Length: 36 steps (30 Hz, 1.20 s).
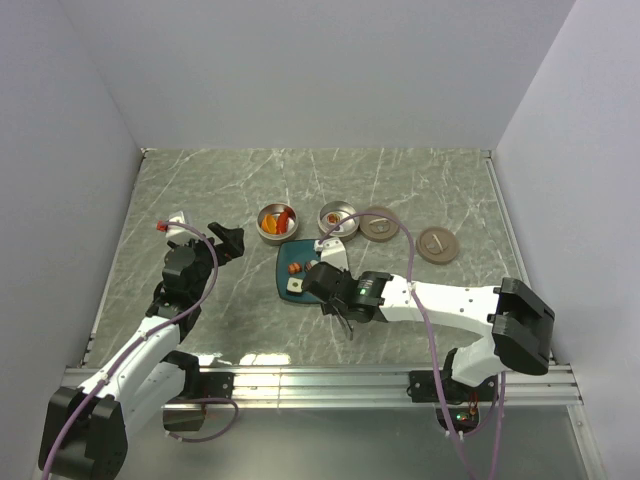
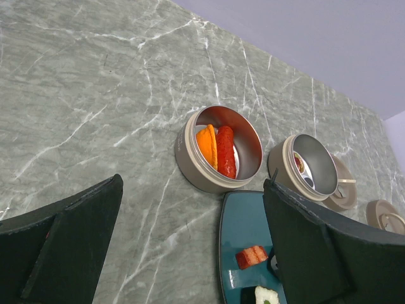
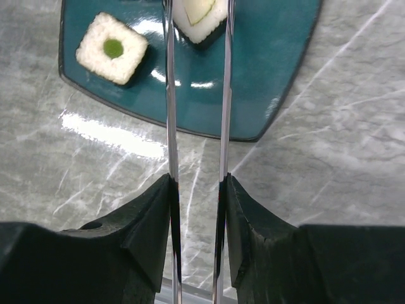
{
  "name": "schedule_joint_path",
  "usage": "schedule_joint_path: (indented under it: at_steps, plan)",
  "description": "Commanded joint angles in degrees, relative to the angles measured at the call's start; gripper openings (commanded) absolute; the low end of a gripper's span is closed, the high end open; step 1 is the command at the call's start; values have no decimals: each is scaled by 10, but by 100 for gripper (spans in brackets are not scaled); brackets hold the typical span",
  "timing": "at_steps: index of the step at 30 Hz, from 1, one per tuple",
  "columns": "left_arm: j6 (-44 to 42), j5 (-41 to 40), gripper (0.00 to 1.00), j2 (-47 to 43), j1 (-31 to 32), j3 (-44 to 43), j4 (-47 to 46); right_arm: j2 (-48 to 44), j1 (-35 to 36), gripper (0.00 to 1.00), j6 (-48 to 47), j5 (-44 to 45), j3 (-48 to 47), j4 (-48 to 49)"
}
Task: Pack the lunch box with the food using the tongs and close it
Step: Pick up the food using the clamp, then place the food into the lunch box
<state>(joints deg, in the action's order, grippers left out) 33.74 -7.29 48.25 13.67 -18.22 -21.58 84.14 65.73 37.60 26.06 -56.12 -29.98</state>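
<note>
Black fingers of the right gripper press from both sides on the two arms of the tongs, pinching them to a narrow gap. The tongs run forward over the near edge of the plate and straddle a white piece on it; their tips are cut off by the frame, so contact cannot be told. Left of that piece, also on the plate, lies a white block with a green centre. A red bit sits farther in on the plate.

Left of the plate the left gripper hangs above the table, jaws wide and holding nothing. Just beyond the plate's far edge stands a round tin with an orange piece and a red piece inside. A second tin stands right of it, something small inside. Two lids lie flat beyond the plate's right corner.
</note>
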Motion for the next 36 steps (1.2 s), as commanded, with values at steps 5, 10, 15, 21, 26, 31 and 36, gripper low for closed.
schedule_joint_path:
  at_steps: [5, 10, 15, 21, 26, 31, 36]
  plan:
    - [5, 11, 99, -3, -2, -5, -25, -57, -25, 26, -24, 68, -51, -26]
    - [5, 11, 99, -2, -2, -5, -25, -78, -75, 26, -56, 69, -58, -4]
    - [5, 10, 99, 4, -2, -6, -26, -92, -130, 26, -104, 41, -67, 41]
    - [5, 8, 99, 5, -2, -7, -25, -57, -185, 26, -144, 3, -95, 69]
    - [5, 7, 99, 9, -2, -9, -25, -14, -223, 26, -157, -42, -102, 96]
    - [5, 7, 99, 12, -2, -9, -26, 8, -236, 26, -159, -53, -105, 95]
    - [5, 7, 99, 13, -2, -9, -26, 19, -238, 26, -160, -63, -102, 96]
